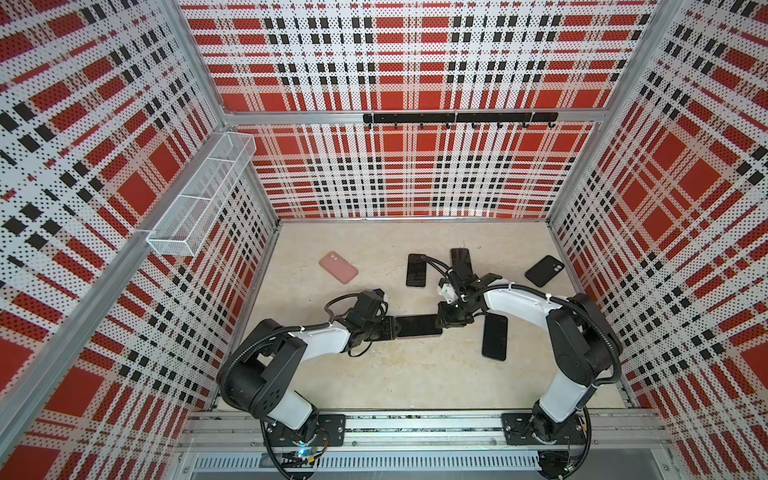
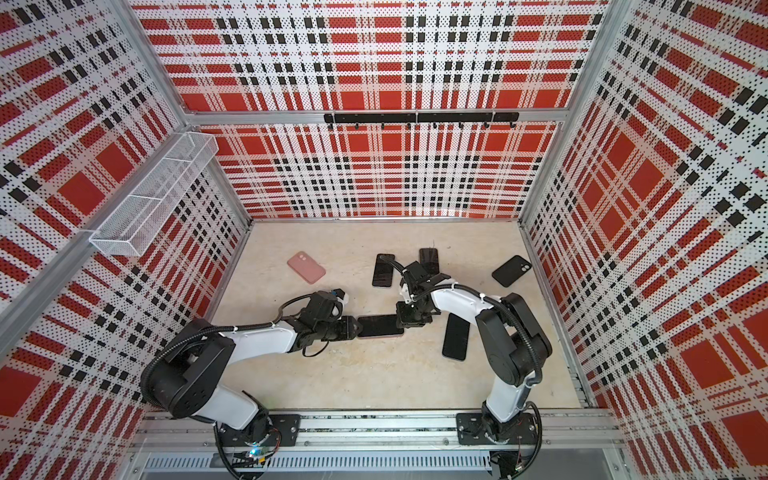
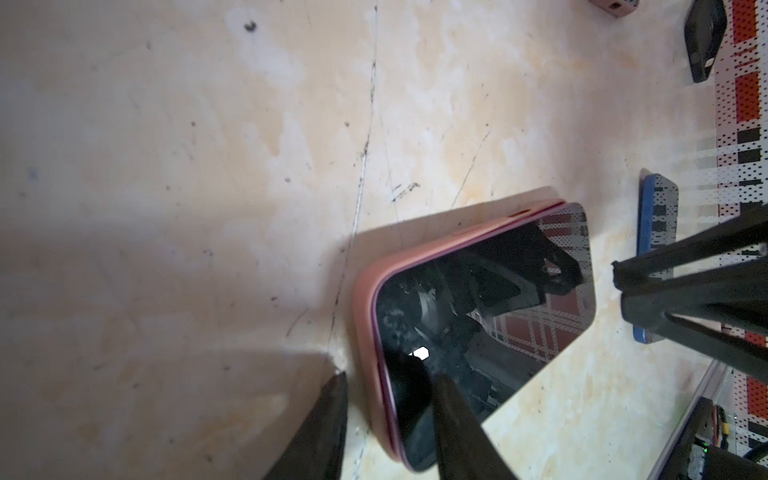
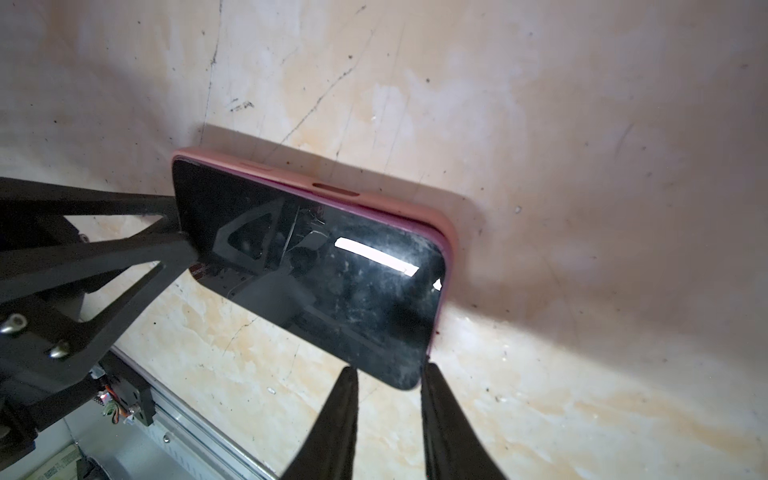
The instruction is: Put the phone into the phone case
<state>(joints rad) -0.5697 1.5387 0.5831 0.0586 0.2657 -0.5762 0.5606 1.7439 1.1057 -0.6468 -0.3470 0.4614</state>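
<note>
Phone (image 1: 417,326) lies flat on bench (image 1: 374,374), screen up, seated in pink case (image 3: 368,299); rim shows along one long side and round near corners. Long axis runs hand to hand. Left hand (image 3: 390,378) at one short end of phone: fingers parted, one over screen, one on bench outside rim, nothing clamped. Right hand (image 4: 389,370) at opposite short end: fingers parted about phone's corner, no squeeze visible. Both arms equally near. Judgement: seating nearly done; any further press goes straight down at ends. No brand or writing readable.
</note>
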